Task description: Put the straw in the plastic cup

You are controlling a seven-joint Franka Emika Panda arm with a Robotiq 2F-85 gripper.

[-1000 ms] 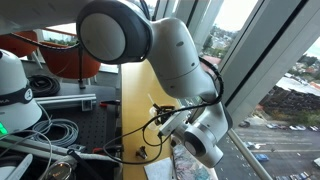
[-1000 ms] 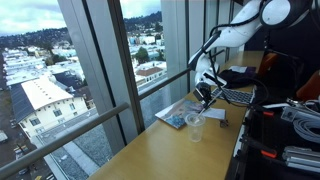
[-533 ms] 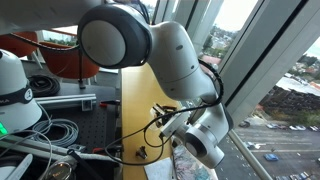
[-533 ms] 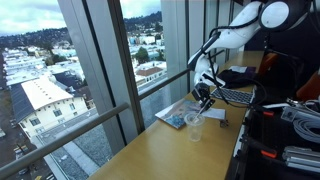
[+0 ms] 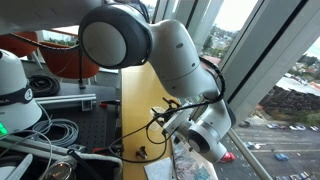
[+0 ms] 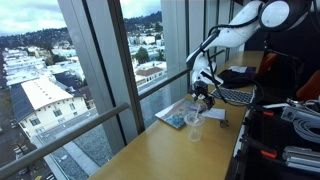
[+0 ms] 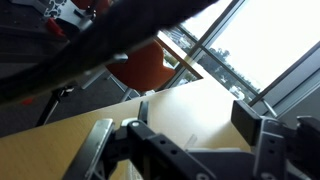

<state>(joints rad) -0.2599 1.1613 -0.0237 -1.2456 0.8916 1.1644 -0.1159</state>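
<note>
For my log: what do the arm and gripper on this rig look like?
The arm has bulky, rounded, glossy white links with a grey round cap at one joint. Thin black cables loop loosely beside the wrist. The gripper is black, with dark linkages in the wrist view. No markings are legible.

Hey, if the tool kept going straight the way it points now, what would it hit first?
The tool points almost level. It would probably pass above the table and meet the window glass first; depth is unclear, so something on the far side of the room is possible.
</note>
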